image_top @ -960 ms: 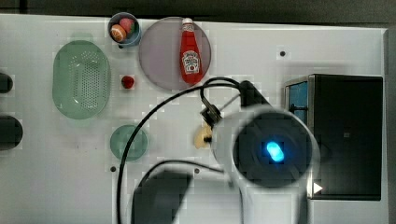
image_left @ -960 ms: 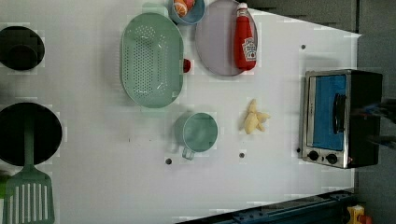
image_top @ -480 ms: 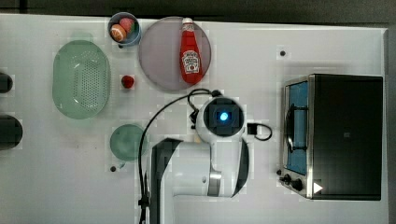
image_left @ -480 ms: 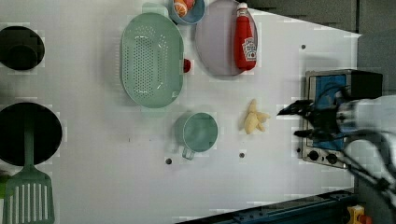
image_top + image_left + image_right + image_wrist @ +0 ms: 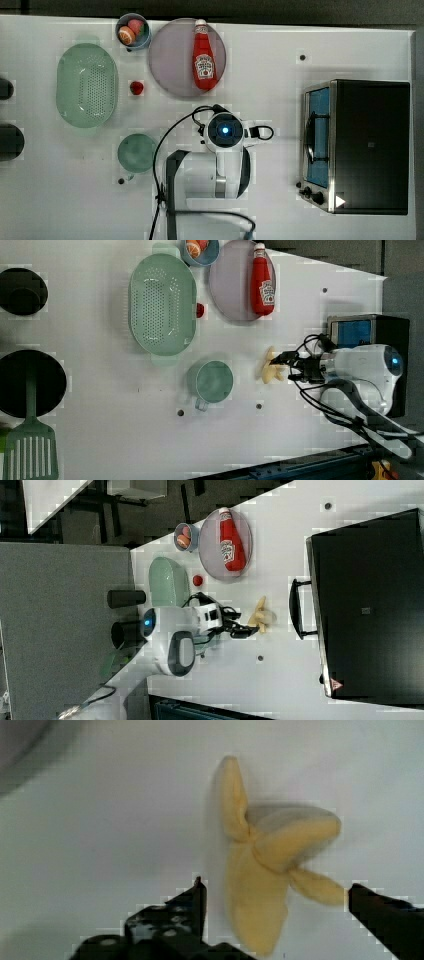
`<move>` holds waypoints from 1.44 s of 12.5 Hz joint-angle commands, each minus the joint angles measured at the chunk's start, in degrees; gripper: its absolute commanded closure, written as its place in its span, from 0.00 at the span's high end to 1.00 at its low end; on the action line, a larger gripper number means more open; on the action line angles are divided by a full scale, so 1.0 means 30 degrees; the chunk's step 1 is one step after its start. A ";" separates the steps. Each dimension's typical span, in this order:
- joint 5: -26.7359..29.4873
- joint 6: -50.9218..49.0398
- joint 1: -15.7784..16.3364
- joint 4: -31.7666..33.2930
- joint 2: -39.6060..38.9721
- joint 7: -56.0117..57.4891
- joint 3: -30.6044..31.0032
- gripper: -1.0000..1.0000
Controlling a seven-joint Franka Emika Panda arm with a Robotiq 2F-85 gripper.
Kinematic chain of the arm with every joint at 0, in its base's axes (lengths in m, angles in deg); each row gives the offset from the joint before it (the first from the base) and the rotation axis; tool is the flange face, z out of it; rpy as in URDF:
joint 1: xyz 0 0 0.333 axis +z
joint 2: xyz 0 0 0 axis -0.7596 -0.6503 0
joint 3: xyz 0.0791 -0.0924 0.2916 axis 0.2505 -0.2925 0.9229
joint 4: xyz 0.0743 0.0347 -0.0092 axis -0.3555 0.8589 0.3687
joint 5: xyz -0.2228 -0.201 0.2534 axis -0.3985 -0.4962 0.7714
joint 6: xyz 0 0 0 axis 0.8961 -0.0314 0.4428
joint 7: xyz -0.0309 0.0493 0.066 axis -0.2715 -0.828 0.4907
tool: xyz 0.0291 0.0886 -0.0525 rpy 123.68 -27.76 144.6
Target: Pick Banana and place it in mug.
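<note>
White is the table point(image 5: 300, 30), and everything stands on it. The biggest thing is the black toaster oven point(image 5: 367, 145) at the top view's right. Next comes the green colander point(image 5: 86, 85), then the grey plate point(image 5: 170, 60) with a red ketchup bottle point(image 5: 202, 60) lying on it; the bottle has a white label, but its writing is too small to read. No other writing can be read.

The green mug point(image 5: 214, 381) stands upright and empty, near the banana point(image 5: 270, 371) but not touching it; the banana lies on the bare table at the left view's right of the mug.

The gripper point(image 5: 291, 367) is just above the banana with its fingers spread wide and holding nothing. In the wrist view the banana point(image 5: 265, 870) lies between the two black fingertips point(image 5: 192, 902).

I judge that the banana is light and smooth, probably plastic, so it may slip. The best hold seems to be across the thick middle where the lobes join, not on the thin tips.
</note>
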 commanded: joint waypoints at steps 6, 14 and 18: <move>0.0199 0.2768 -0.0217 0.0216 -0.1601 0.1195 0.0019 0.48; 0.0198 -0.1752 -0.0314 0.0357 0.4748 0.1180 -0.0145 0.28; 0.0198 -0.7554 -0.0274 -0.0918 0.9101 0.1104 -0.0042 0.28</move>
